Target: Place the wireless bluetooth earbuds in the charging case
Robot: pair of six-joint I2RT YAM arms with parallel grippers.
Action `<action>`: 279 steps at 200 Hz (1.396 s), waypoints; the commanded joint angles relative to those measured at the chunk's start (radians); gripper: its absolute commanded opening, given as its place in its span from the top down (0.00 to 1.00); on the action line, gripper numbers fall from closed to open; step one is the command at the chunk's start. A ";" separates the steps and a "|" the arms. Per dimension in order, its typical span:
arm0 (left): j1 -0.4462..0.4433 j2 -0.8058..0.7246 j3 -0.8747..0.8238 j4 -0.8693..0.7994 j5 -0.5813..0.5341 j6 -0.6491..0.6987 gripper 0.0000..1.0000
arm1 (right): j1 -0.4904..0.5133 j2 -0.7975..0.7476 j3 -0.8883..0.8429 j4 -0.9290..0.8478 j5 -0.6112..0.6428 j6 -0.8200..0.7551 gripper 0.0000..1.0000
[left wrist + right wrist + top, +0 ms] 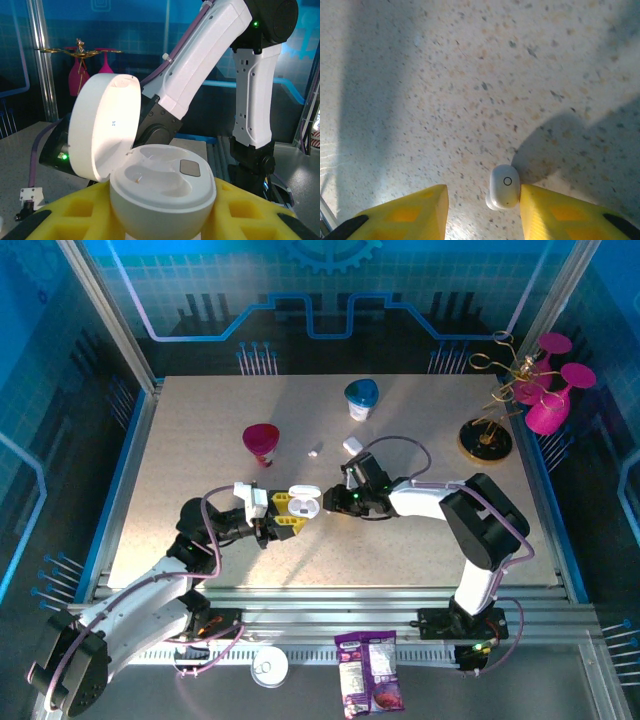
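- Speckled beige table (200, 430) inside a blue-lit frame, from above: the left gripper (288, 512) holds a white pebble-shaped plastic charging case (303, 502) with its lid up, near the middle of the table.
- The right gripper (350, 472) sits just beside the case and points left. A small white plastic earbud (352, 444) lies just beyond its tips, and a second tiny white bud (313, 452) lies a little apart.
- A magenta cup (262, 440) and a teal cup (361, 398) stand nearer the far edge.
- Left wrist: the left gripper (162, 222) is clamped on the lower shell of the charging case (165, 195) with its yellow pads. The lid (102, 125) is hinged open to one side, and both wells look empty.
- Right wrist: the right gripper (482, 195) is partly open and low over the table. The earbud (505, 186) lies on the surface touching one yellow finger (560, 215), with a clear gap to the other, so it is not gripped.
- Step in hand, as I judge it: picking up the first earbud, with nothing seated in the case yet.
- The next move calls for centring the jaws on the earbud, closing gently so it does not squirt out, lifting, then turning it to match a well in the held case.
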 commanded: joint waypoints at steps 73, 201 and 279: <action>0.003 -0.020 -0.007 0.018 -0.010 0.010 0.75 | 0.003 0.026 0.064 -0.050 0.036 -0.083 0.58; 0.004 -0.005 0.000 0.019 -0.008 0.013 0.75 | 0.002 0.062 0.082 -0.068 -0.009 -0.131 0.57; 0.004 0.007 0.004 0.028 -0.005 0.014 0.75 | 0.004 0.038 0.055 -0.041 -0.045 -0.127 0.60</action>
